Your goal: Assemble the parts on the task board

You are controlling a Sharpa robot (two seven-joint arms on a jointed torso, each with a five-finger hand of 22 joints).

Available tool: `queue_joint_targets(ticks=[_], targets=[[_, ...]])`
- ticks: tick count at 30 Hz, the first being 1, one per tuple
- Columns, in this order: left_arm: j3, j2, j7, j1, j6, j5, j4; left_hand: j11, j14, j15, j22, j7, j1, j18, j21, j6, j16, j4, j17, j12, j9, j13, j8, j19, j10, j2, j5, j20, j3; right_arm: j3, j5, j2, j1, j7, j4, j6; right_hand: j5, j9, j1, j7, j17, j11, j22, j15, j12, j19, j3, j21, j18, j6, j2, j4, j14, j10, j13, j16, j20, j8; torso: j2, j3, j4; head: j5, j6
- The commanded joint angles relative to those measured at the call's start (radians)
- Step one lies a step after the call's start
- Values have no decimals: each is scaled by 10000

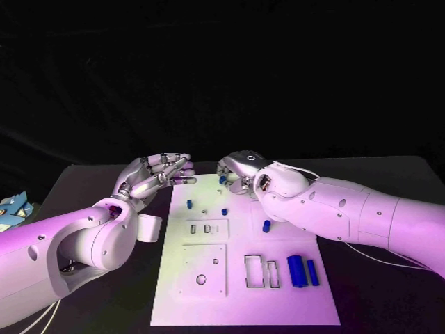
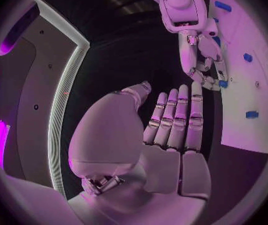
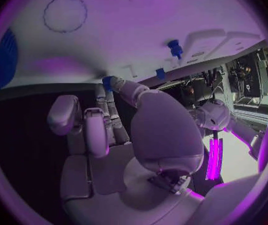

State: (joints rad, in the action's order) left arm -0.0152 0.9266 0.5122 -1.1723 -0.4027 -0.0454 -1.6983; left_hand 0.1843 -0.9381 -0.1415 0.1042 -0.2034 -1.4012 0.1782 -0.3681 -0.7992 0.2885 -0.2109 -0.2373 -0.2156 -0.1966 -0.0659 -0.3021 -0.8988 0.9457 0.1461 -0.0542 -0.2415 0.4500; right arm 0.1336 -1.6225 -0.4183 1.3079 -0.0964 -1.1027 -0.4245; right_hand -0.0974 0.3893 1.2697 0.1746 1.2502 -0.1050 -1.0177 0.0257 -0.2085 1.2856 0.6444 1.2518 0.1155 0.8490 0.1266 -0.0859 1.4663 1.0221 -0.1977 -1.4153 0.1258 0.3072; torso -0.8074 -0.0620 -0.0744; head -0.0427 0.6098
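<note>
Fingertips of the right hand (image 1: 245, 170) seem to pinch a blue part (image 2: 223, 83) at the task board's (image 1: 283, 306) far edge, likely for seating. Left hand (image 1: 154, 174) waits beside that edge, open-fingered, holding nothing.

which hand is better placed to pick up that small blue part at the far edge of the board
Right, probably. The right hand reaches down over the task board's far edge, fingertips at the small blue part. The left hand hovers open beside the board.

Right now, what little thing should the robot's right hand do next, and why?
Probably let go of the small blue part at the far edge of the task board and draw back. The right hand is curled over that part, and the left wrist view shows its fingertips right by it. The left hand holds nothing, fingers straight.
</note>
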Motion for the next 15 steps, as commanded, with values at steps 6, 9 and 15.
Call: queue_joint_targets(ticks=[6, 9, 15], targets=[[-7, 8, 63, -20, 188, 5, -5, 16, 16, -10, -13, -364, -38, 46, 10, -28, -37, 15, -9, 67, -8, 4, 25, -42, 65, 19, -18, 4, 38, -9, 25, -40, 8, 91, -28, -119, 2, -123, -473, 1, -340, -141, 428, 87, 297, -304, -276, -340, 19, -814, 602, 130, 276, -642, 354, 166, 102, -612, -1, -5, 6, 4, -18], [-7, 25, 64, -21, 183, 5, 14, 16, 16, -10, -13, -364, -38, 46, 10, -28, -37, 15, -9, 67, -8, 4, 25, -42, 65, 19, -18, 4, 38, -10, 42, -220, 32, 106, -226, -236, -4, -112, -475, -7, -313, -133, 368, 82, 271, -269, -298, -308, 8, -789, 601, 142, 283, -619, 356, 151, 102, -606, 2, -6, 21, 8, -24], [-6, 74, 77, -24, 255, 11, 96, 16, 16, -10, -13, -364, -38, 46, 10, -28, -37, 15, -9, 67, -8, 4, 25, -42, 65, 19, -18, 4, 38, -105, 475, -1190, 213, 72, -1365, -632, -209, 55, -375, 55, -51, -107, -44, 55, -130, 8, -281, -80, -68, -160, 457, 253, 373, -82, 338, -27, 75, -416, 50, -10, 86, 15, -64]])
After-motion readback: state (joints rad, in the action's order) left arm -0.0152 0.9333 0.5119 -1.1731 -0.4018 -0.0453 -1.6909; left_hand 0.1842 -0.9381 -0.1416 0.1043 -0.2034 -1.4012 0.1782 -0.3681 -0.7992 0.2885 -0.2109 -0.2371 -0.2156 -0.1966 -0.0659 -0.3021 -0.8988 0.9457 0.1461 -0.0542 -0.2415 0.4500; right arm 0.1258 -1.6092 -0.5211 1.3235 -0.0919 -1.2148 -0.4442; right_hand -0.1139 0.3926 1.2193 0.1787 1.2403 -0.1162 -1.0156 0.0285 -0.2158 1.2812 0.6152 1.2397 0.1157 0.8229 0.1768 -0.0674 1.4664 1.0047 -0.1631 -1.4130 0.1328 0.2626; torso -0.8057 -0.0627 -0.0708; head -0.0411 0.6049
